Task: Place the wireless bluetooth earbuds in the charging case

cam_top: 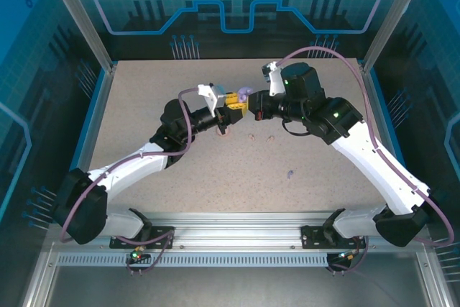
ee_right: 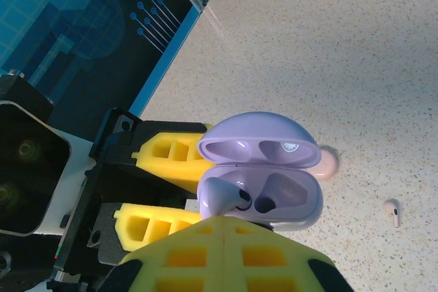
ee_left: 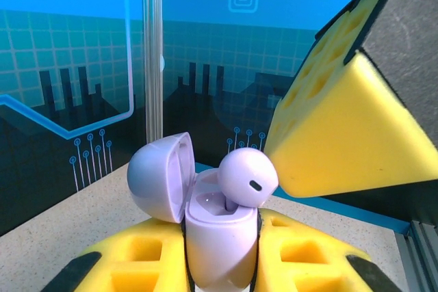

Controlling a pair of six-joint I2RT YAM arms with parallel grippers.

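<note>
My left gripper (ee_left: 220, 254) is shut on the lilac charging case (ee_left: 219, 234), held upright with its lid (ee_left: 159, 176) swung open. A lilac earbud (ee_left: 248, 176) stands with its stem in one slot and its head above the rim. My right gripper (ee_right: 223, 227) is shut, its yellow tip against that earbud (ee_right: 223, 195). The other slot (ee_right: 263, 203) of the case (ee_right: 291, 196) is empty. From above, both grippers, left (cam_top: 233, 104) and right (cam_top: 253, 109), meet at the case (cam_top: 244, 93) over the middle of the table.
Two pale pink earbuds (cam_top: 253, 135) (cam_top: 270, 136) lie on the table just in front of the grippers. A lilac earbud (cam_top: 290, 174) lies nearer the right arm. A pink round case (ee_right: 328, 162) sits on the table under the left gripper. Blue walls enclose the table.
</note>
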